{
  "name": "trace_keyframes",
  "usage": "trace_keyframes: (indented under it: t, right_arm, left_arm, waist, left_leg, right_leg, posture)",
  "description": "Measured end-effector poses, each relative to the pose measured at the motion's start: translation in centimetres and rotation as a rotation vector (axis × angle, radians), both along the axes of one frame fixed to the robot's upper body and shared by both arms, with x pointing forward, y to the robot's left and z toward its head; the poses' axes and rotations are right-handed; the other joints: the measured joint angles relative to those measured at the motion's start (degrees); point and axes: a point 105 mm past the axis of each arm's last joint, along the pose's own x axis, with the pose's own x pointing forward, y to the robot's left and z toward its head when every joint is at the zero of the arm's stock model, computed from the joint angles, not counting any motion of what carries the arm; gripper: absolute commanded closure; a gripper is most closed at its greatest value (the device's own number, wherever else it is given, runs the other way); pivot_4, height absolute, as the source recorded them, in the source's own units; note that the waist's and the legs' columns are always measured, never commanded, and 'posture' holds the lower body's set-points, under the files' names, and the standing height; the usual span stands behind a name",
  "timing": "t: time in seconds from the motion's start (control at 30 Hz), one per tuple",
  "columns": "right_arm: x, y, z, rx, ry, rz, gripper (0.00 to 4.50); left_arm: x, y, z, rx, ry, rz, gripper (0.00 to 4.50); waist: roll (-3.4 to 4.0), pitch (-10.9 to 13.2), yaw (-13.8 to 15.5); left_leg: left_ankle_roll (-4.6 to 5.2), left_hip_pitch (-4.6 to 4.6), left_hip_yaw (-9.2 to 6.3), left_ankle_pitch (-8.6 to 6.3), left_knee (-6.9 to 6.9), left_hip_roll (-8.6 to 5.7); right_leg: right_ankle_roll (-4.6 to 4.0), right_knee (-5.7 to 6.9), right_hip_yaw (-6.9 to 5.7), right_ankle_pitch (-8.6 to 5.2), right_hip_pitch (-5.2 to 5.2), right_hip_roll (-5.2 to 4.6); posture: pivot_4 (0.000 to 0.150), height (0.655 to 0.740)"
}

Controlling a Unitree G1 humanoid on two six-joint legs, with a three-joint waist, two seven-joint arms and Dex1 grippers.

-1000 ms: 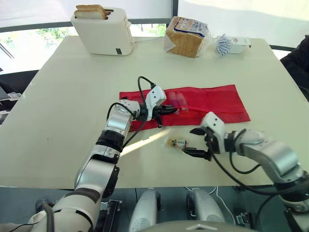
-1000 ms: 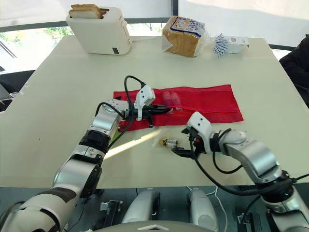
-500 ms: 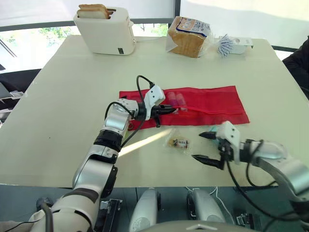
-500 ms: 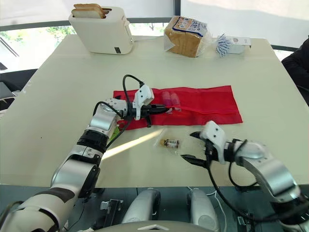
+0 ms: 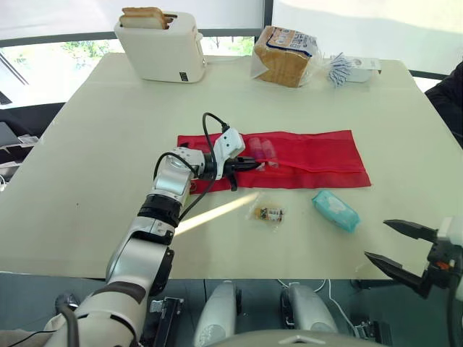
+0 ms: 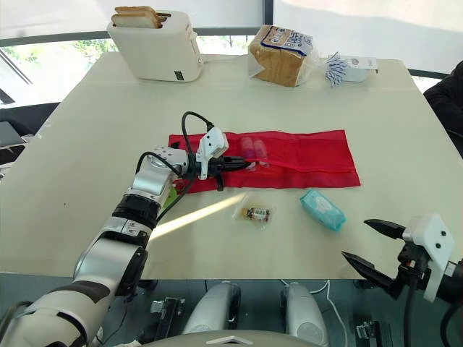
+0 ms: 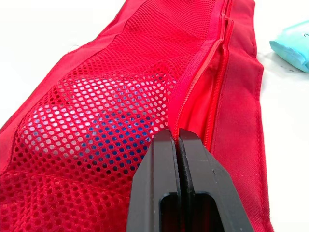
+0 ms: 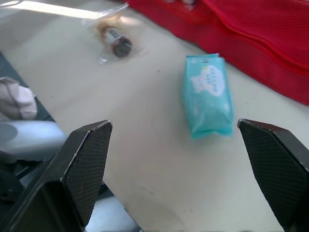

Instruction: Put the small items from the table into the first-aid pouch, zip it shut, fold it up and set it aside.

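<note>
Pouch: the long red mesh first-aid pouch [image 5: 311, 155] lies flat across the cream counter [image 5: 108, 144].
Packet: the teal soft-plastic packet [image 5: 335, 210] lies just in front of the pouch, slanting toward the near edge.
Left tool [image 5: 252, 165]: pinched closed on the pouch's zipper edge.
Right tool [image 5: 376, 238]: spread wide and empty, off the near edge. The packet is ahead and to its left, nearer this arm.

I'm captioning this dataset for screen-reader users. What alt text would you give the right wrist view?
The right claw is wide open, its two black fingers framing a teal packet that lies on the cream table. Beyond the packet are a small clear bag with something dark inside and the near edge of the red pouch.
</note>
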Motion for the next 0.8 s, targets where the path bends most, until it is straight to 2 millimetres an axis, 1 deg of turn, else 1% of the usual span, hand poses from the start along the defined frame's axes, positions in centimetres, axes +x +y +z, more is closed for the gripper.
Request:
trace_keyframes:
  t: [0.1,0.17,0.23,0.27,0.3,0.33,0.37,0.43,0.5,0.53,0.63,0.7,0.77,0.8]
  right_arm:
    - [-0.3,0.6,0.0,0.004,-0.008,0.017,0.05]
    - [0.0,1.9,-0.1,0.018,-0.014,0.067,0.05]
    - [1.3,4.2,0.1,0.042,-0.053,0.150,0.05]
    - [1.6,5.1,0.0,0.057,-0.057,0.183,0.05]
    - [2.5,7.0,-0.5,0.056,-0.069,0.246,0.05]
    - [2.6,7.3,-0.5,0.057,-0.070,0.258,0.05]
    - [3.0,8.3,-0.9,0.045,-0.071,0.295,0.05]
    - [4.1,9.5,-2.4,0.016,-0.046,0.339,0.05]
    - [5.3,10.5,-3.1,0.010,-0.036,0.365,0.05]
    - [6.6,11.5,-3.2,0.026,-0.045,0.372,0.05]
    - [9.1,13.8,-3.7,0.022,-0.061,0.405,0.05]
    - [10.0,14.8,-4.0,0.014,-0.065,0.420,0.05]
    - [10.4,15.5,-4.3,0.010,-0.069,0.438,0.05]
    - [10.4,15.8,-4.5,0.008,-0.070,0.450,0.28]
  left_arm:
    - [0.0,0.0,0.0,0.000,0.002,0.000,4.50]
    - [0.0,0.0,-0.2,-0.001,0.008,0.001,4.50]
    - [0.0,0.0,-0.3,-0.002,0.015,0.001,4.50]
    - [0.0,-0.2,-0.3,-0.005,0.015,-0.003,4.50]
    - [0.0,-0.3,-0.2,-0.006,0.015,-0.006,4.50]
    - [0.0,-0.5,-0.2,-0.009,0.014,-0.010,4.50]
    - [0.0,-0.4,-0.2,-0.010,0.016,-0.009,4.50]
    - [0.0,-0.5,-0.2,-0.010,0.016,-0.011,4.50]
    - [0.0,-0.4,-0.2,-0.009,0.018,-0.010,4.50]
    - [0.0,-0.3,-0.2,-0.006,0.020,-0.007,4.50]
    - [-0.1,-0.7,-0.2,-0.011,0.025,-0.013,4.50]
    - [-0.1,-0.7,-0.2,-0.011,0.026,-0.014,4.50]
    - [-0.1,-0.8,-0.1,-0.011,0.022,-0.013,4.50]
    - [-0.1,-0.8,0.0,-0.012,0.017,-0.013,4.50]
  waist:
    - [0.00,0.0,-0.1]
    - [-0.01,0.0,-0.1]
    - [-0.05,0.0,-0.3]
    - [-0.05,0.0,-0.3]
    - [-0.06,0.0,-0.2]
    - [0.00,0.0,-0.1]
    - [-0.02,0.0,0.0]
    - [-0.07,0.0,0.0]
    - [-0.07,0.0,-0.1]
    - [-0.08,0.0,-0.2]
    - [-0.05,0.0,-0.2]
    - [-0.05,0.0,0.0]
    - [-0.05,0.0,0.0]
    - [-0.05,0.0,0.0]
  left_leg:
    - [0.00,0.03,0.06,0.00,0.01,0.00]
    - [0.00,0.03,0.04,0.00,0.01,0.01]
    - [0.00,0.04,0.05,0.00,0.01,0.04]
    - [0.00,0.03,0.04,0.00,0.03,0.04]
    - [-0.01,-0.02,0.00,0.01,0.03,0.04]
    - [-0.01,-0.04,-0.01,0.01,0.03,0.00]
    - [-0.01,-0.01,-0.02,0.01,0.02,-0.02]
    - [-0.01,-0.04,-0.01,0.01,0.05,-0.06]
    - [-0.01,-0.04,-0.01,0.01,0.08,-0.06]
    - [-0.02,-0.01,-0.01,0.01,0.08,-0.04]
    - [-0.03,-0.02,-0.05,0.02,0.07,-0.03]
    - [-0.04,-0.06,-0.06,0.02,0.07,-0.04]
    - [-0.08,-0.08,-0.05,0.05,0.08,-0.06]
    - [-0.08,-0.08,-0.05,0.05,0.08,-0.06]
  right_leg:
    - [0.00,0.01,0.06,0.00,0.00,0.00]
    - [0.00,0.02,0.05,0.00,0.00,0.01]
    - [0.00,0.01,0.05,0.00,0.00,0.04]
    - [0.00,0.02,0.04,0.00,0.00,0.04]
    - [0.00,0.00,0.00,0.00,-0.03,0.06]
    - [0.00,0.01,-0.01,0.00,-0.04,0.02]
    - [-0.01,0.00,-0.03,-0.01,-0.02,0.00]
    - [-0.01,-0.04,-0.03,0.00,-0.02,-0.04]
    - [0.00,-0.01,-0.02,0.00,-0.02,-0.04]
    - [-0.01,0.01,-0.02,0.00,-0.02,-0.01]
    - [-0.02,0.02,-0.05,0.00,-0.04,0.00]
    - [-0.02,-0.01,-0.08,0.00,-0.05,-0.02]
    - [-0.02,-0.02,-0.08,0.01,-0.05,-0.05]
    - [-0.02,-0.02,-0.07,0.01,-0.05,-0.06]
  posture:
    - [0.150,0.7400]
    - [0.150,0.7400]
    - [0.150,0.7400]
    - [0.150,0.7400]
    - [0.150,0.7400]
    - [0.150,0.7400]
    - [0.150,0.7400]
    - [0.150,0.7400]
    - [0.150,0.7400]
    - [0.150,0.7400]
    - [0.150,0.7400]
    - [0.150,0.7400]
    - [0.150,0.7400]
    - [0.150,0.7400]
